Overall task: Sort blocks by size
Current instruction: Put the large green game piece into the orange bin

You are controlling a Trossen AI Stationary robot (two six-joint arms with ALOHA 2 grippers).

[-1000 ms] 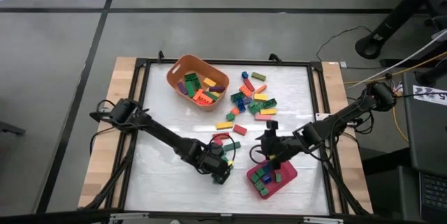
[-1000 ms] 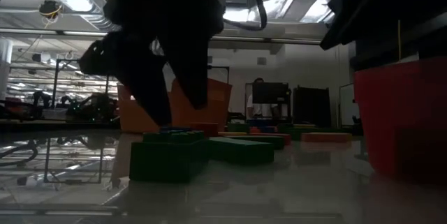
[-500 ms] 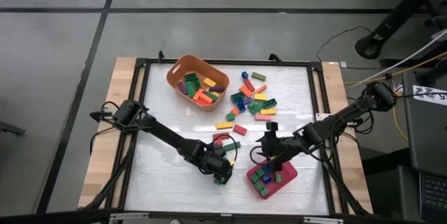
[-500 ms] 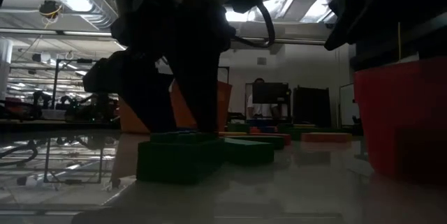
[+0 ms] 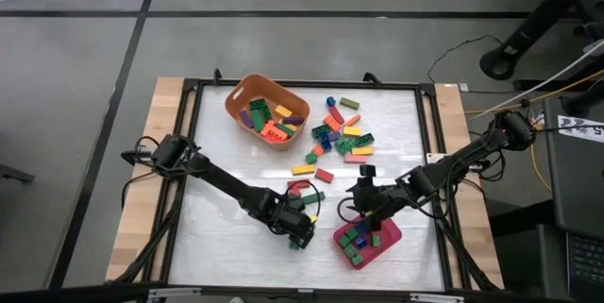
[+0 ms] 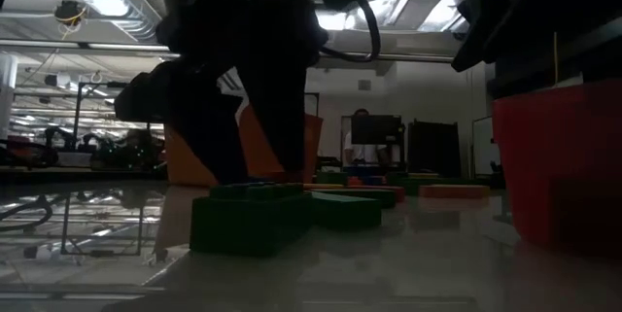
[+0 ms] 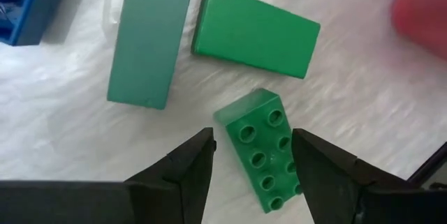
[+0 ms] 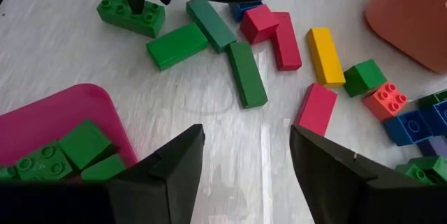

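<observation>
A green studded brick (image 7: pixel 262 151) lies flat on the white table, also seen in the right wrist view (image 8: pixel 131 12). My left gripper (image 7: pixel 253 155) points down over it, open, one finger on each long side; in the high view it stands at the table's near middle (image 5: pixel 302 235). Two smooth green blocks (image 7: pixel 255 30) (image 7: pixel 150 35) lie just beyond the brick. My right gripper (image 8: pixel 244 161) hangs open and empty above the far edge of the pink tray (image 5: pixel 394 235). The tray holds a few green and blue blocks. My left gripper straddles the green studded brick from above, fingers across its width. One fingertip (image 7: pixel 307 155) lies against the brick's long side (image 7: pixel 288 155). Whether the other fingertip touches the brick I cannot tell. The brick rests flat on the table, studs up.
An orange tub (image 5: pixel 236 105) of long blocks stands at the far left. Loose mixed blocks (image 5: pixel 344 133) are scattered at the far right, with red, yellow and green ones (image 8: pixel 279 35) nearer the middle. The table's near left is bare.
My left gripper has sunk a little, so its fingertips now stand beside the green studded brick instead of above it. The brick has slid and turned slightly on the table. The gap between the fingers looks unchanged.
</observation>
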